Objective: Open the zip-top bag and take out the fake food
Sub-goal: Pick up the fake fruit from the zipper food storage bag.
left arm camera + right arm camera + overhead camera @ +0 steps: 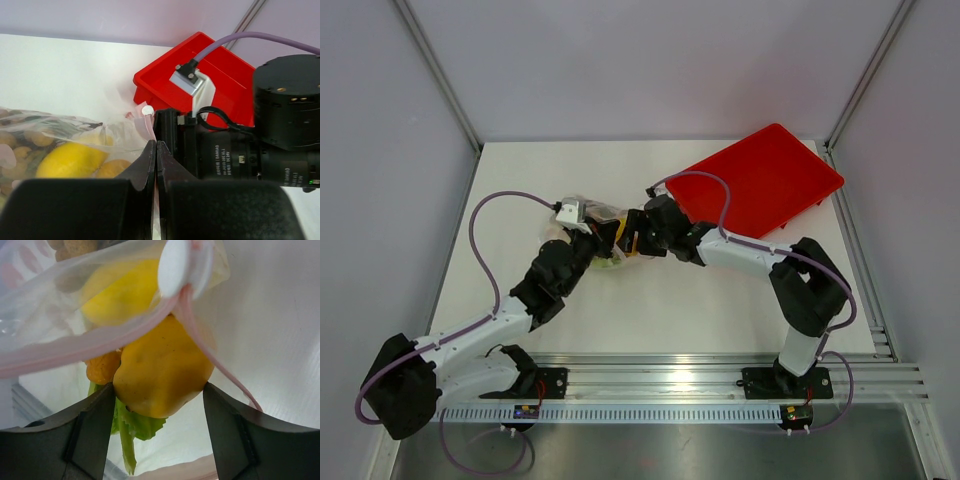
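Yellow fake food [160, 360] is nipped in your right claw [159, 387] at the zip-top bag [60, 325] mouth; your left claw [156, 147] is clamped tight on its film. Bag opened on the worktop [720, 310], nothing out yet; red tray [760, 185] at one o'clock.

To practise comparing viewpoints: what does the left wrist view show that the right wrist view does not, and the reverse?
Left wrist only: the red tray, the right arm, the left gripper shut on the bag. Right wrist only: the right gripper clamping a yellow piece, a green leaf beside it. Both: the bag and yellow food inside it.
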Robot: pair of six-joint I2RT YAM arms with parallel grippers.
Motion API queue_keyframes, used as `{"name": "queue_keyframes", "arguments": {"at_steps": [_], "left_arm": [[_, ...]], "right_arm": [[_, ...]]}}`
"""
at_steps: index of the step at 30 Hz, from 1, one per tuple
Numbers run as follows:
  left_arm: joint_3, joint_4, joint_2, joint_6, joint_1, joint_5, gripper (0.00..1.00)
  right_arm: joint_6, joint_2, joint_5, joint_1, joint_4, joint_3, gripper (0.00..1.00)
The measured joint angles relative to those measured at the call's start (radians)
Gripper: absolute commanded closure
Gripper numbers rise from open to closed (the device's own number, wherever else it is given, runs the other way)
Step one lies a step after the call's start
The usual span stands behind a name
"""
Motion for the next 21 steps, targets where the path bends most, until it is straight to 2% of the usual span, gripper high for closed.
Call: {"name": "queue_keyframes", "arguments": {"at_steps": [15, 21], "left_arm": [[0.002, -0.038, 0.039, -0.036, 0.001, -0.05, 1.0], [0.003, -0.039, 0.05, -0.036, 0.004, -0.061, 1.0]], "right_arm": [[-0.002, -0.09, -0.003, -0.023, 0.064, -0.054, 0.43], [-0.008, -0.091, -0.002, -0.024, 0.064, -0.057, 0.36]]}}
